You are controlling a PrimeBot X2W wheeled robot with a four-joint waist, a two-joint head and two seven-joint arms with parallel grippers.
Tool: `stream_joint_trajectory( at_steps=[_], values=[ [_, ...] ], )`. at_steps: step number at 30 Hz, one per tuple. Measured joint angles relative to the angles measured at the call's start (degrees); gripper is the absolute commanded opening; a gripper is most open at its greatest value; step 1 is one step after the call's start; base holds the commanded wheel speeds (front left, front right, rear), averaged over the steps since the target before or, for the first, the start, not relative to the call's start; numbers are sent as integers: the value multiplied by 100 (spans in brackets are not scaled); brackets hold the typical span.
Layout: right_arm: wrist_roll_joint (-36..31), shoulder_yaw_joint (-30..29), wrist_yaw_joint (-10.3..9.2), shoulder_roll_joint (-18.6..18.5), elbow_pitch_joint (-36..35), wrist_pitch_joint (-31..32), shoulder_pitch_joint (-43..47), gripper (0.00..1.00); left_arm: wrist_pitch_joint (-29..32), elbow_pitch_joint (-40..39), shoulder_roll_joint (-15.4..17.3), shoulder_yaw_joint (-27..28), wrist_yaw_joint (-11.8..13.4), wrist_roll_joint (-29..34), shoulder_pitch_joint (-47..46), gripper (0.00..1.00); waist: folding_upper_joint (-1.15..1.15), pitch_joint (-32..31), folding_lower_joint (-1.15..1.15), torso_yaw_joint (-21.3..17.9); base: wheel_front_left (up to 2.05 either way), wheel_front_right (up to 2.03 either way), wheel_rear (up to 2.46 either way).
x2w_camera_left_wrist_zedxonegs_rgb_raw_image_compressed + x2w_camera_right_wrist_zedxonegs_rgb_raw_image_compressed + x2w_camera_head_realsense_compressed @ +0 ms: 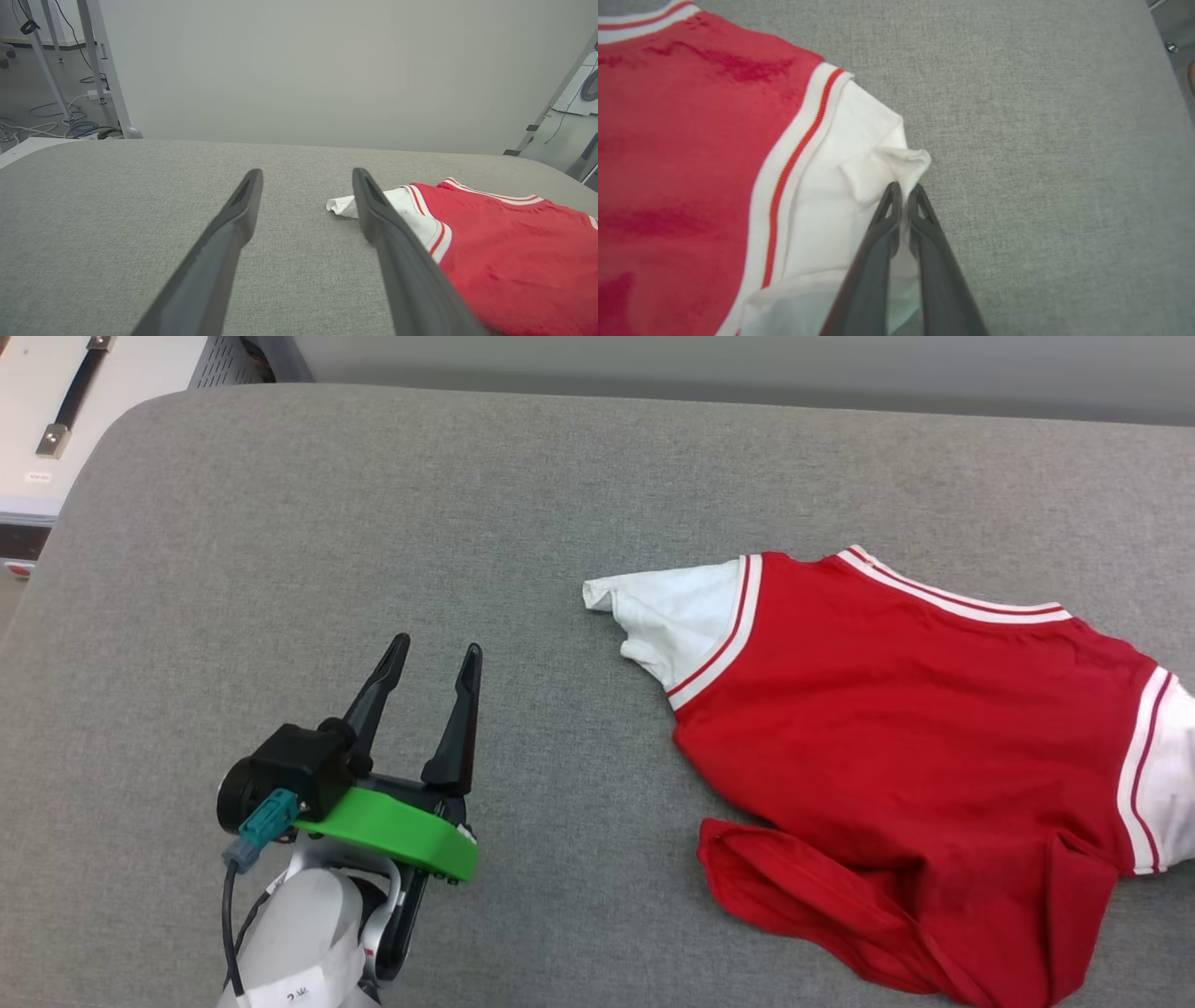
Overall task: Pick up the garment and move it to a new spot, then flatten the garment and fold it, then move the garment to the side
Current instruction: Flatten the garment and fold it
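On the right half of the grey padded tabletop [373,504], the red jersey T-shirt [896,709] lies spread out and somewhat rumpled, plain red side up. Its striped collar [952,597] points toward the far edge of the table, and the bottom hem [794,887] is folded over on itself in a thick crease near the robot. One white sleeve [672,616], edged with red-and-white trim, reaches out toward the middle of the table with its tip bunched. The other white sleeve [1176,775] runs off the right border of the head view.

Seen from the right wrist, the right gripper [905,187] has its two dark fingers drawn nearly together on the outer corner of that second sleeve. A thin fold of white cloth is pinched between the tips and puckers up just beyond them. The red body and the striped shoulder seam lie to the left in that view, with bare grey cloth to the right.

Low on the left of the head view, the left gripper [437,646] hangs over bare tabletop, well apart from the shirt, with its fingers spread wide and nothing between them. From its own wrist camera, the bunched sleeve tip sits just behind the right-hand finger.

Beyond the table stands a pale wall [327,70]. Metal frame legs [107,70] and loose cables [70,126] are on the floor at the far left corner. A white cabinet [93,392] with a dark handle shows at the top left of the head view.
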Motion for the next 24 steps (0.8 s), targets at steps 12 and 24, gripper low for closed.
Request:
stream_joint_trajectory(
  at_steps=[12, 24],
  values=[
    [-971, -619, 0, 559, 84, -486, -19, 100, 0, 120, 25, 45, 0, -2, 53, 100, 0, -320, 0, -186, 0, 0, 0],
    [-840, -233, -1, 1040, -1986, -1577, 809, 100, 0, 75, -11, 130, 0, -143, 299, 100, 0, -791, 0, -513, 0, 0, 0]
  ],
)
